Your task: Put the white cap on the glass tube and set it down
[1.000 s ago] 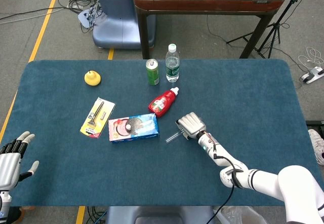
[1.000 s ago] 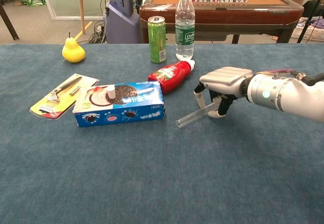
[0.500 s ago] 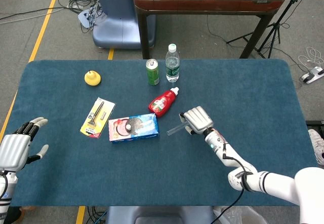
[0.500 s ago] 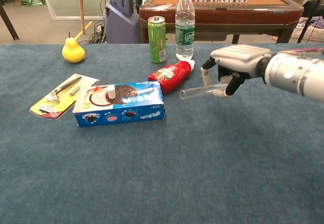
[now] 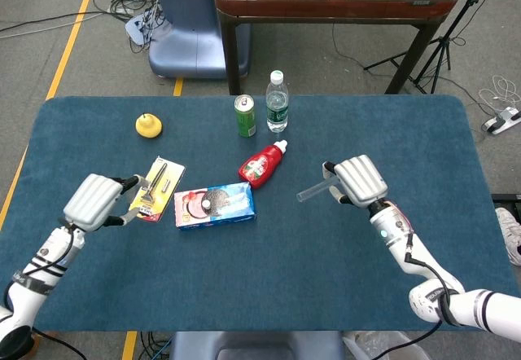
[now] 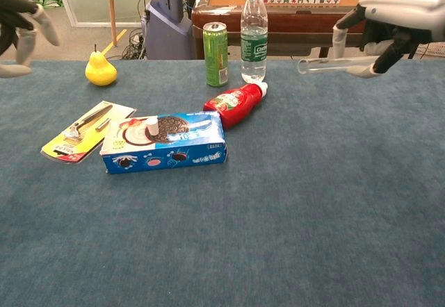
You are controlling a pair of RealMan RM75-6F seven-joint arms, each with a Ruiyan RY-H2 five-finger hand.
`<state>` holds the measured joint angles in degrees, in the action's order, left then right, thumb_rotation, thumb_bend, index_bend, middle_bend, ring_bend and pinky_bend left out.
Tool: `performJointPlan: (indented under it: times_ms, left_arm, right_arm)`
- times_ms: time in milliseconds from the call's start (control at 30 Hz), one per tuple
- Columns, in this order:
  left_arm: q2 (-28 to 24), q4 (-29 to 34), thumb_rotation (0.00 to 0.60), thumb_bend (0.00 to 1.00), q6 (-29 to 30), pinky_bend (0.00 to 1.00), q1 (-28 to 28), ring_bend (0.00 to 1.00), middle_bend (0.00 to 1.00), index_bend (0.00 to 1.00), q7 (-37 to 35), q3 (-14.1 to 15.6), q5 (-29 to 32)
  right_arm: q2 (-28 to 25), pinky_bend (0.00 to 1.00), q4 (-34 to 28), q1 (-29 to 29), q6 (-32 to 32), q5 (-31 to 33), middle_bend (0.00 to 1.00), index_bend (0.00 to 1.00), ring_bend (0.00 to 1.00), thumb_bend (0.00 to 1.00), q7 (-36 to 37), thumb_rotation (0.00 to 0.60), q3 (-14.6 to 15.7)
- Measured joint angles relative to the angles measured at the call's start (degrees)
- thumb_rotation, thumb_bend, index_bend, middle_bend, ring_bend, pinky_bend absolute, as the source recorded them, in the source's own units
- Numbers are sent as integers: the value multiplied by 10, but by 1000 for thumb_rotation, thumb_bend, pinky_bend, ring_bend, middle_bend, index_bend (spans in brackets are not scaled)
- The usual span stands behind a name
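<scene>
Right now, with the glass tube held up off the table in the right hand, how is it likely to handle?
The glass tube looks thin and clear, so probably stiff, light and breakable if squeezed or dropped. The right hand grips only one end, leaving most of it sticking out sideways, so smooth glass may slip or swing. Set down on the table, it would likely roll.

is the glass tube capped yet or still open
Still open. The glass tube, held level above the table in the right hand, shows a bare mouth; the white cap sits on the cookie box.

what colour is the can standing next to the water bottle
Green, with a silver top. The can shows best in the chest view, just left of the water bottle.
</scene>
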<state>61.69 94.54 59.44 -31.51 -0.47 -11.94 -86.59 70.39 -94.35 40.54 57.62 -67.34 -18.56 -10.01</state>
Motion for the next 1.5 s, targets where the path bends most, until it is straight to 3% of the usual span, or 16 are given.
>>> performJointPlan:
  times_ms: [167, 533, 1133, 1500]
  left_arm:
    - [41, -46, 600, 258, -47, 1000, -56, 820, 729, 324, -11, -5, -7]
    - [121, -97, 600, 258, -142, 1000, -139, 951, 865, 330, 62, -2, 49]
    - [209, -147, 600, 258, -161, 1000, -185, 1000, 933, 412, 145, 13, 130]
    - [230, -169, 600, 258, -164, 1000, -201, 1000, 938, 440, 165, 18, 165]
  right_arm:
    - [-37, 1000, -28, -19, 15, 11, 1000, 837, 1000, 396, -9, 600, 2]
    - [-60, 1000, -42, -42, 28, 13, 1000, 837, 1000, 397, 1, 600, 8]
    - [-54, 1000, -24, -55, 19, 7, 1000, 845, 1000, 398, 17, 600, 18]
    - [-57, 1000, -20, -61, 17, 5, 1000, 847, 1000, 398, 22, 600, 19]
